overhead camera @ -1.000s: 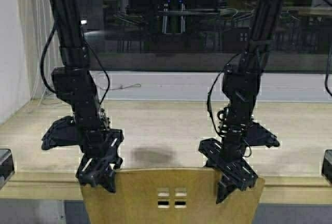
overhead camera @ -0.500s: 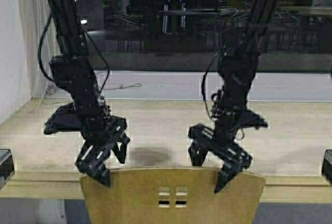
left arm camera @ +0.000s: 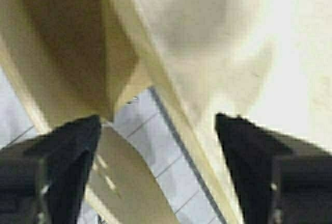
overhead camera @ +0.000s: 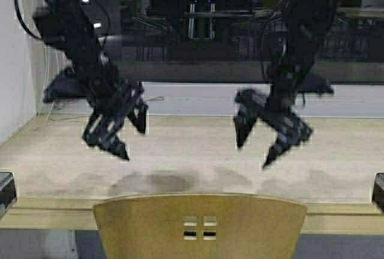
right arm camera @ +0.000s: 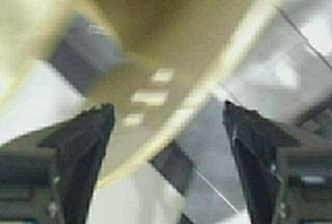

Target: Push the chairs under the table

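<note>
Mustard chair backrest [overhead camera: 200,226] at bottom centre of frame, its top edge against the tabletop [overhead camera: 192,151] front lip. Left gripper [overhead camera: 123,130], mid-left, jaws spread, hangs well above the chair w/ nothing held. Right gripper [overhead camera: 264,142], mid-right, likewise spread & clear.

Mustard-yellow moulded chair [overhead camera: 200,226] at the bottom centre of the high view: upright curved backrest with four small square cutouts, its top edge level with the near edge of the tabletop [overhead camera: 192,151]. The tabletop, light beige wood-look with a thick pale yellow edge, spans the frame's width behind the backrest.
</note>
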